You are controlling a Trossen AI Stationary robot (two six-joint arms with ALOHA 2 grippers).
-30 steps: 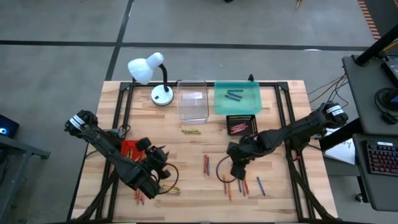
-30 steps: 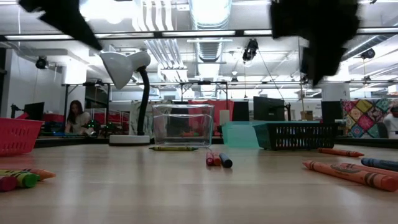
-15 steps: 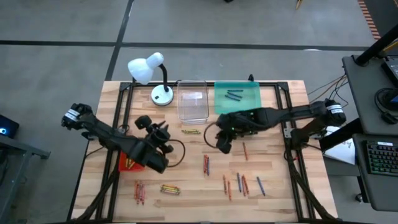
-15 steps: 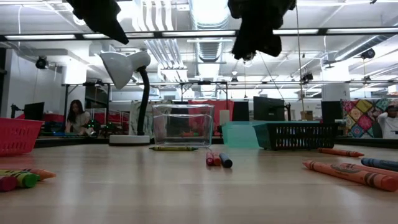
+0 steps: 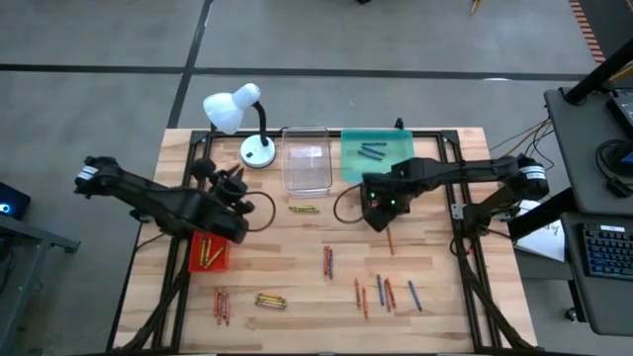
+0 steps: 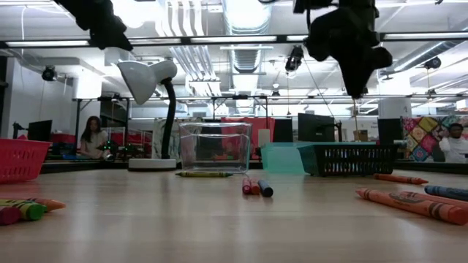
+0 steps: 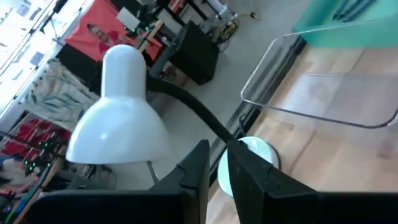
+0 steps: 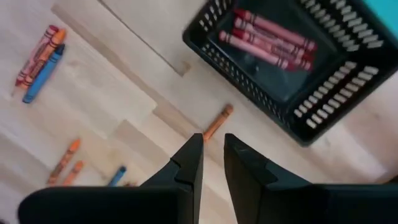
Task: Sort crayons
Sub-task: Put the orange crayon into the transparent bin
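Crayons (image 5: 382, 293) lie scattered over the wooden table (image 5: 445, 297), with several in the red tray (image 5: 210, 253), black tray (image 8: 292, 121) and teal tray (image 5: 377, 156). The right gripper (image 8: 211, 160) hangs above the black tray, fingers narrowly parted, empty. The left gripper (image 7: 216, 168), likewise empty and nearly closed, faces the white lamp (image 7: 121, 118)

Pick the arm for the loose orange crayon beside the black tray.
Right. The right gripper hovers well above that orange crayon, beside the black tray, per its wrist view. The left gripper is across the table by the lamp.
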